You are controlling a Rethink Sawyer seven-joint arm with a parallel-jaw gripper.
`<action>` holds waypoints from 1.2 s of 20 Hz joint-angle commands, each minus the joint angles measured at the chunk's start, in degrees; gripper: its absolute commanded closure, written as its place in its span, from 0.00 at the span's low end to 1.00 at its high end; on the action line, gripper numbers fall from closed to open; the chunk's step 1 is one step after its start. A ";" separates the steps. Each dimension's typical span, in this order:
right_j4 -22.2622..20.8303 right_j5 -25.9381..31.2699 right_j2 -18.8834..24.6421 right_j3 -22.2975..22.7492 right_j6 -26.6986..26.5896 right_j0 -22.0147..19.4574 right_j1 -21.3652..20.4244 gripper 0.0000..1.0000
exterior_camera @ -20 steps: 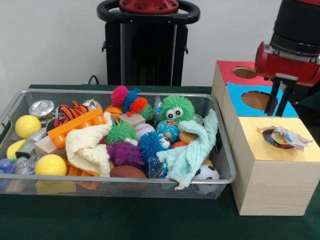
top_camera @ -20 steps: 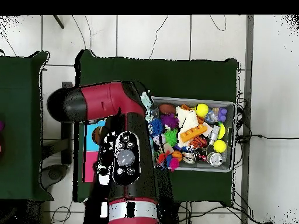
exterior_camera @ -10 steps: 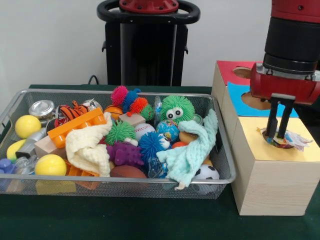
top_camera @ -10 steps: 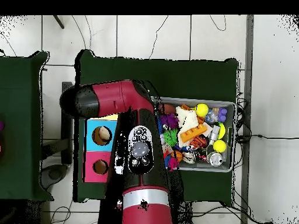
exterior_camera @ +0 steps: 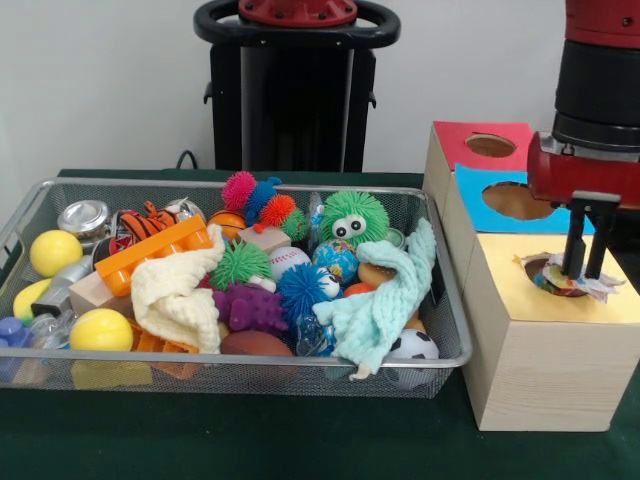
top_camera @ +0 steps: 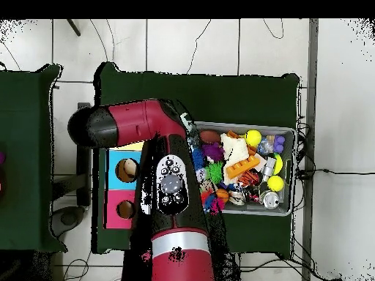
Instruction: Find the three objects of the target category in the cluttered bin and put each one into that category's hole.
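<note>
We find the gripper [exterior_camera: 589,272] directly over the hole in the yellow-topped box [exterior_camera: 545,345], its two dark fingers [exterior_camera: 575,243] set slightly apart with nothing pinched between them. A crumpled wrapper [exterior_camera: 565,275] sits in that hole, part of it spilling over the rim toward three o'clock; it is lodged rather than fully dropped through, in our judgement. We take this as one item delivered or nearly so. Whether any earlier items are already inside the box we cannot tell.

At nine o'clock from the box stands the wire bin [exterior_camera: 440,368], crowded with balls, spiky toys, two cloths and an orange block. Further wrappers, if any, are not plainly visible among them, so the search appears unfinished.

Behind the yellow box sit a blue box [exterior_camera: 475,195] and a red box [exterior_camera: 455,145], each with its own hole. All rest on a dark green tabletop [exterior_camera: 300,440]. From overhead, the floor is pale tile with loose cables.
</note>
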 commanded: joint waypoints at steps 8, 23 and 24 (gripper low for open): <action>-3.48 8.44 3.22 2.08 -5.54 -0.11 4.05 1.00; -5.20 13.74 3.57 -4.21 -5.40 0.45 9.85 1.00; -5.16 14.20 3.60 -5.12 -5.34 0.52 10.64 1.00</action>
